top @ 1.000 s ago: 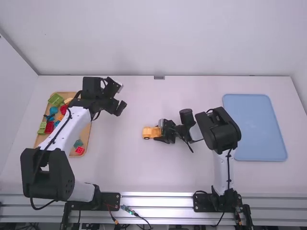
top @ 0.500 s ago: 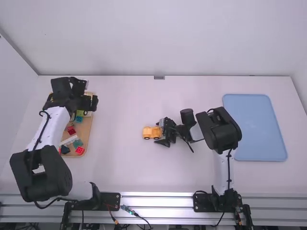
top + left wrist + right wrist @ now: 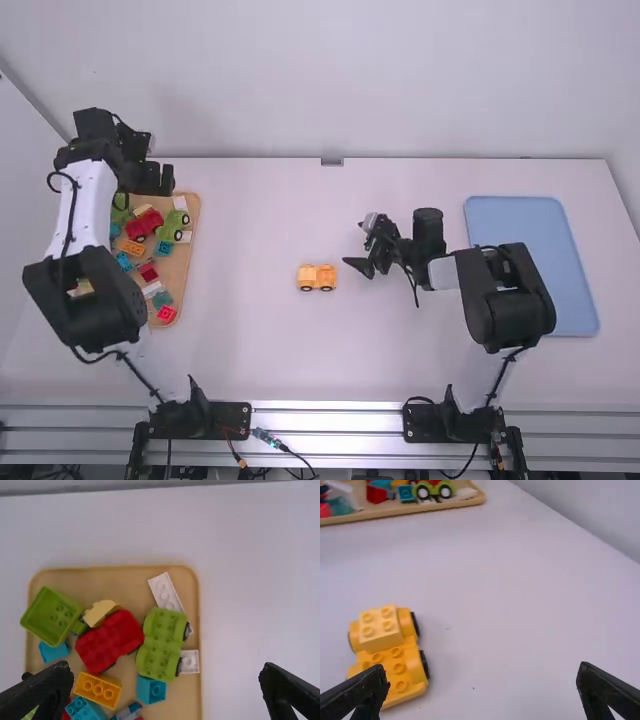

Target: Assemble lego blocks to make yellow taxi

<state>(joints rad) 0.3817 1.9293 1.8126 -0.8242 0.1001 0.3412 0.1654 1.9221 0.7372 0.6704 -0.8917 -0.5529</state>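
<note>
The left gripper [image 3: 160, 180] stands wide near the wooden tray [image 3: 180, 700]. The right gripper [image 3: 358, 244], also wide, is near the yellow car [image 3: 317, 278].

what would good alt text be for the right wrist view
A small orange-yellow toy car, a lighter yellow block on one end, sits on a white table beside the robot's open end effector; beyond is a wooden tray of colourful blocks.

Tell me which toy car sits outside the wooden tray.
The yellow car, out on the table with a paler yellow block on one end; the red car and the green car are both in the tray.
</note>
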